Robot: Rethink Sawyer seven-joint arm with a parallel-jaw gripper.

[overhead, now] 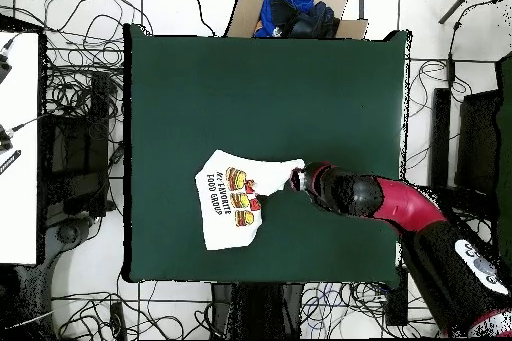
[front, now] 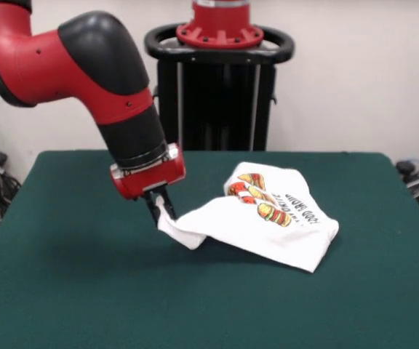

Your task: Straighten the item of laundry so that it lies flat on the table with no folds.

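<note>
The item of laundry [front: 268, 222] is a small white T-shirt with a burger print and black text, lying crumpled right of centre on the green table [front: 86, 291]. One corner of it is lifted off the table. My gripper [front: 163, 209] is shut on that raised corner at the shirt's left end, and the cloth hangs from it in a sagging fold. From overhead, the item of laundry [overhead: 238, 202] lies in the table's lower middle part, and my gripper [overhead: 296, 179] holds its right corner. The table [overhead: 200, 87] is far larger than the shirt.
A cardboard box with blue and dark cloth [overhead: 295, 12] sits past the table's top edge in the overhead view. Cables cover the floor around the table. A white bench [overhead: 18, 147] stands to the left.
</note>
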